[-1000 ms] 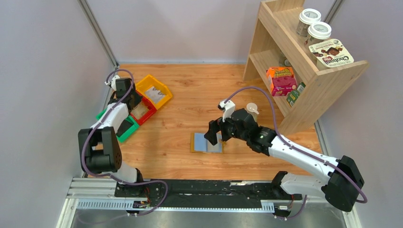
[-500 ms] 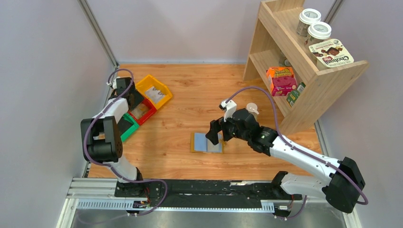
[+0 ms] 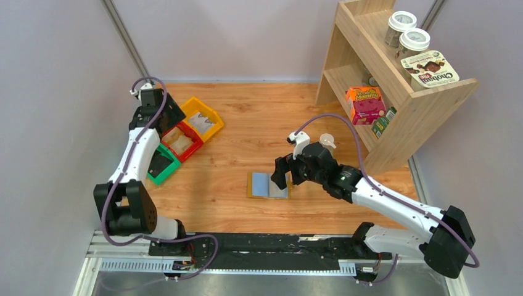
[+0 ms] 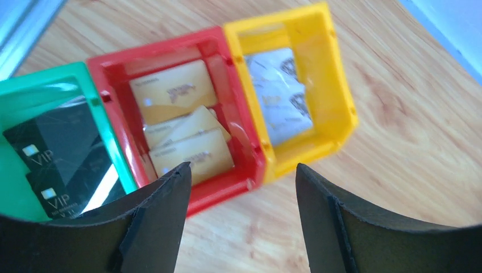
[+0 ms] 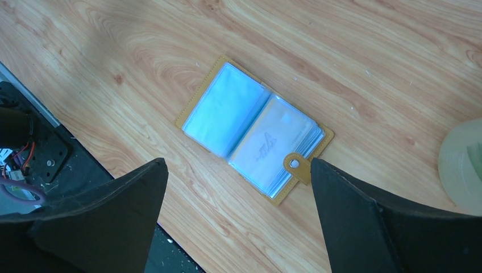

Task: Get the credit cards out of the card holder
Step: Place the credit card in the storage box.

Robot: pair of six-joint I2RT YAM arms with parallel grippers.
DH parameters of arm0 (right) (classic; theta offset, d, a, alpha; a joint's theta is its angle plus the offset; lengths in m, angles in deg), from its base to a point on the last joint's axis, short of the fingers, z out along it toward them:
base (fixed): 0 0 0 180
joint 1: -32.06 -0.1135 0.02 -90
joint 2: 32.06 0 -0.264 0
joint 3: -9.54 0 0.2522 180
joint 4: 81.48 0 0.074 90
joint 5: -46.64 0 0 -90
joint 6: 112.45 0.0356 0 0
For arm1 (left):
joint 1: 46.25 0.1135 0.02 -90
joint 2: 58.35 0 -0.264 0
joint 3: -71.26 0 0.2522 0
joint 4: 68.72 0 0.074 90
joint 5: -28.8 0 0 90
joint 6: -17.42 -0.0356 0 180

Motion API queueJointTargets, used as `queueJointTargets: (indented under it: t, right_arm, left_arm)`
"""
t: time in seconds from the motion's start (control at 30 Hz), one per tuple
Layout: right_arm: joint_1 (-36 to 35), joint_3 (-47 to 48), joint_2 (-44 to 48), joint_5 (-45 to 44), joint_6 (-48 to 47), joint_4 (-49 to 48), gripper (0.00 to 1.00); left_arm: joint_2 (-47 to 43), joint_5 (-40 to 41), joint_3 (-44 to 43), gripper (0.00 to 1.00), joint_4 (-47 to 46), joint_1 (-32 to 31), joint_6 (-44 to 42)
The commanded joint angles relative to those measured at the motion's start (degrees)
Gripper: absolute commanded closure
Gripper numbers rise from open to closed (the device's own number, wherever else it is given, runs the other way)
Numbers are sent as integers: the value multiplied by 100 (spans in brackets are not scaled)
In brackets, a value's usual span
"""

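Card holder, mustard-edged, lies open; credit cards perhaps inside.

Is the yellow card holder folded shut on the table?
No, the card holder lies spread open, its clear inner sleeves facing up.

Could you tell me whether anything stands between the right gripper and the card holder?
Nothing visible does. The right gripper hangs open directly above the card holder, which lies unfolded on the wooden table, with nothing between its fingers.

The card holder lies under the jaws of the right gripper, and three bins stand side by side under those of the left gripper.
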Motion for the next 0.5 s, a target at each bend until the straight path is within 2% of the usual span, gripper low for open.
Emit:
queueJointTargets:
  t: [0.0, 0.17, 0.37, 0.47]
  right_arm:
    - [15, 156, -117, -84, 226, 128, 3]
    - [24, 226, -433, -41, 489, 216, 15]
    - [24, 367, -961, 47, 762, 251, 42]
    - [24, 446, -1251, 109, 867, 208, 52]
  left_arm:
    - [-709, -300, -35, 26, 569, -564, -302]
    - [-1158, -353, 466, 32, 657, -1968, -232]
    - [-1396, -616, 862, 42, 508, -3367, 277]
    - [-1282, -765, 976, 48, 272, -4008, 462]
